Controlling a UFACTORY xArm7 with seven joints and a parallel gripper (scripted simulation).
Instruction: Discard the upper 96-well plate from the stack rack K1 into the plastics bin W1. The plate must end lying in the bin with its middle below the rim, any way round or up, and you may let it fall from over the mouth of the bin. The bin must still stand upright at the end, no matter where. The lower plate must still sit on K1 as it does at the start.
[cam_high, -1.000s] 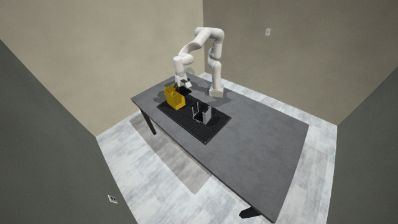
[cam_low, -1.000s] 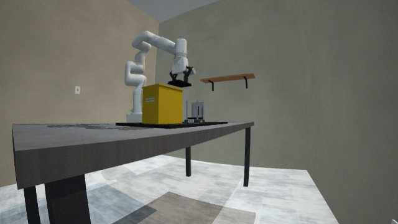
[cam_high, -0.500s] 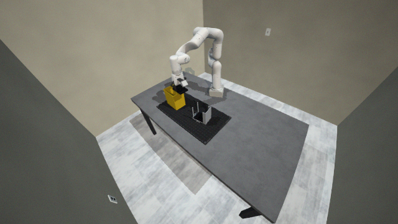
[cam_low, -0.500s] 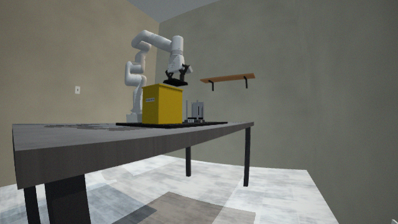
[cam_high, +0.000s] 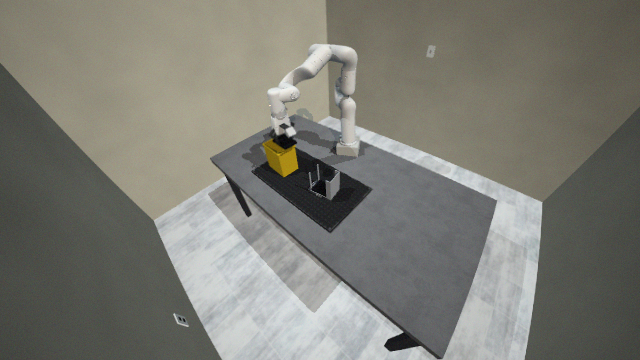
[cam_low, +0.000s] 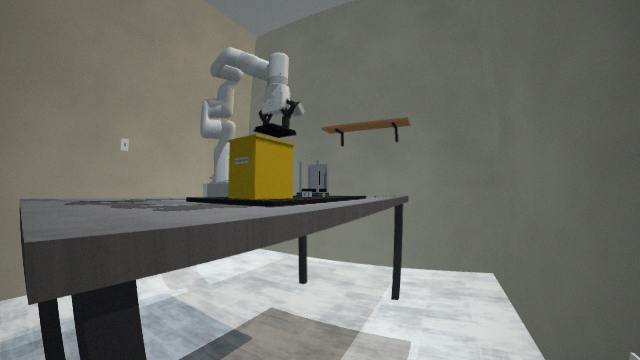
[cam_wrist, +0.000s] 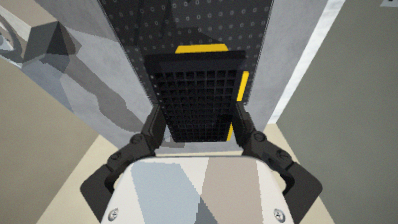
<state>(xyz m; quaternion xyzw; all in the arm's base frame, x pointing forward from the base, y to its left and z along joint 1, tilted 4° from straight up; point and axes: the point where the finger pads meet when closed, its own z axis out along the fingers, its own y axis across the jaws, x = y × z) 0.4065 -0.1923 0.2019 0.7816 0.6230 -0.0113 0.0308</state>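
My gripper (cam_wrist: 198, 111) is shut on a black 96-well plate (cam_wrist: 197, 100), gripping it by its long sides and holding it flat. The plate (cam_low: 274, 130) hangs just above the mouth of the yellow plastics bin W1 (cam_low: 261, 166). In the wrist view only thin strips of the bin's yellow rim (cam_wrist: 201, 48) show past the plate's far and right edges. In the top view the gripper (cam_high: 283, 134) and the plate (cam_high: 285, 142) sit over the upright bin (cam_high: 281, 156). The grey stack rack K1 (cam_high: 325, 183) stands to the right on the black mat; the lower plate in it is hard to make out.
The bin and rack stand on a black perforated mat (cam_high: 311, 192) on the grey table. The arm's base (cam_high: 347, 148) is bolted behind the mat. A wooden shelf (cam_low: 366, 125) hangs on the far wall.
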